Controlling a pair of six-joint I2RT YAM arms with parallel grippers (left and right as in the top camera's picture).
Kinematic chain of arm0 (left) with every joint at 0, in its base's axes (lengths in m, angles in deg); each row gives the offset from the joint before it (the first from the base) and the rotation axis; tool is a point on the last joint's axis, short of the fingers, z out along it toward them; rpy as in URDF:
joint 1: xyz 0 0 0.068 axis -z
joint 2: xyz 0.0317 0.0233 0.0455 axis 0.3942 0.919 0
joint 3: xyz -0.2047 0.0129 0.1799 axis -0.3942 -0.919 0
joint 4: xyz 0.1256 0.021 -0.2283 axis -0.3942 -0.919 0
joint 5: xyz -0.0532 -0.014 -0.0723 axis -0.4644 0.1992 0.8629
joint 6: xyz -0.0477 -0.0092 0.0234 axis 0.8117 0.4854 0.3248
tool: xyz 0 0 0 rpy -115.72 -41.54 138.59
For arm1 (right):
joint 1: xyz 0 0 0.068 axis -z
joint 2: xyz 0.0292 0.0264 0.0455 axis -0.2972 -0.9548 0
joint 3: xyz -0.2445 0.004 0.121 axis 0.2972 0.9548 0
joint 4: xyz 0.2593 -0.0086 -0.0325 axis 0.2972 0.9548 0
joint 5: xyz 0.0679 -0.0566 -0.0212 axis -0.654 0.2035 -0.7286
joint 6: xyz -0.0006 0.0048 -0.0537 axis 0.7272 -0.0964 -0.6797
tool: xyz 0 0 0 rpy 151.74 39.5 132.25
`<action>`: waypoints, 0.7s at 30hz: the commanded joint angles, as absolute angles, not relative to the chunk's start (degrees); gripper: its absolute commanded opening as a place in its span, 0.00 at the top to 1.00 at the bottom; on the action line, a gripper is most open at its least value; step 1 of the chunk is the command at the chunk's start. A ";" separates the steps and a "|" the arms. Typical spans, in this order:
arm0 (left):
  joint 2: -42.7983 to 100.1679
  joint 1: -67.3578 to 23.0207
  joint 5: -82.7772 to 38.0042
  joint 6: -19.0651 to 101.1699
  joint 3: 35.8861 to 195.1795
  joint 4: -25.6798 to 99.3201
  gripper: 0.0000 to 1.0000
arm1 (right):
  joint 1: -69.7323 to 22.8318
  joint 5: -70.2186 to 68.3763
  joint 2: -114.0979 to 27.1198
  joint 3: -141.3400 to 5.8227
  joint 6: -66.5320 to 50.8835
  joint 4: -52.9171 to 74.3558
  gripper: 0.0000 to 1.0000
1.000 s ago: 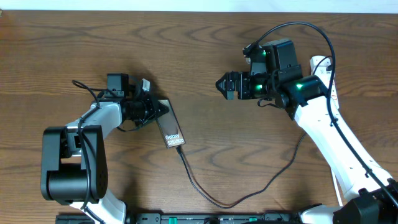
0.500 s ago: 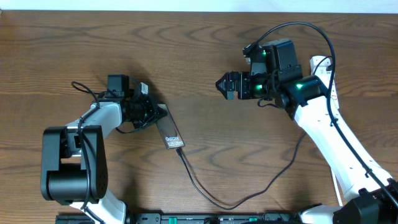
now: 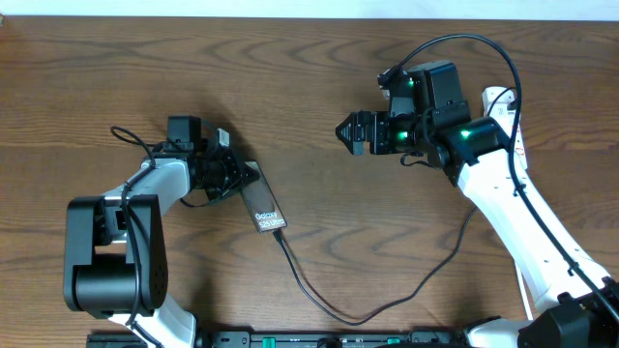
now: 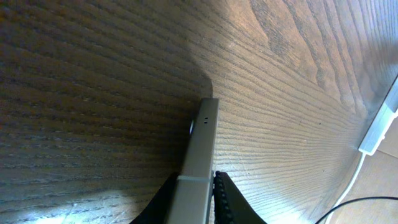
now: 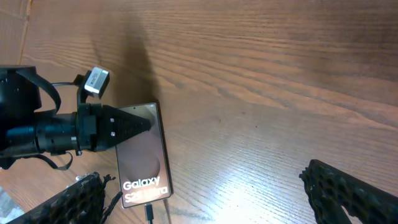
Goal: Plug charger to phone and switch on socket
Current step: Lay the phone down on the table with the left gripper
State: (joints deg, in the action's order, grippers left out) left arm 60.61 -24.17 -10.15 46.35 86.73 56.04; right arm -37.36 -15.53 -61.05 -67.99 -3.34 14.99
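Note:
The phone (image 3: 263, 205) lies on the wooden table with its lettered end toward the front. It also shows in the right wrist view (image 5: 142, 163) and edge-on in the left wrist view (image 4: 203, 140). My left gripper (image 3: 241, 175) is shut on the phone's far end, a finger on each side (image 4: 194, 182). The charger cable (image 3: 319, 300) loops across the front of the table, and its plug tip (image 5: 150, 213) meets the phone's lettered end. My right gripper (image 3: 344, 130) is open and empty, raised to the right of the phone (image 5: 211, 199). The socket (image 3: 496, 98) is mostly hidden behind my right arm.
A white block with a white cord (image 4: 378, 132) shows at the right edge of the left wrist view. My right arm's own black cable (image 3: 464, 41) arcs above its wrist. The robot base rail (image 3: 319, 339) runs along the table's front edge.
My left gripper has barely moved the phone, and its lettered end has stayed in about the same place. The right arm has not moved.

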 commanded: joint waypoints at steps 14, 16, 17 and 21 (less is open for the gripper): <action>60.89 -23.99 -13.62 45.59 86.44 53.97 0.73 | -38.02 -15.29 -60.35 -68.53 -4.41 15.23 0.01; 60.89 -23.99 -13.62 45.59 86.44 53.79 0.73 | -38.02 -15.29 -60.35 -68.53 -4.41 15.23 0.01; 60.89 -23.99 -13.62 45.59 86.44 53.73 0.72 | -38.02 -15.29 -60.35 -68.53 -4.41 15.23 0.01; 60.89 -23.99 -13.62 45.59 86.44 53.66 0.67 | -38.02 -15.29 -60.35 -68.53 -4.41 15.25 0.01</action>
State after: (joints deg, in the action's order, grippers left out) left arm 60.58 -24.17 -11.52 46.31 86.75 54.47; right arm -37.36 -15.51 -61.05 -67.99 -3.37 15.10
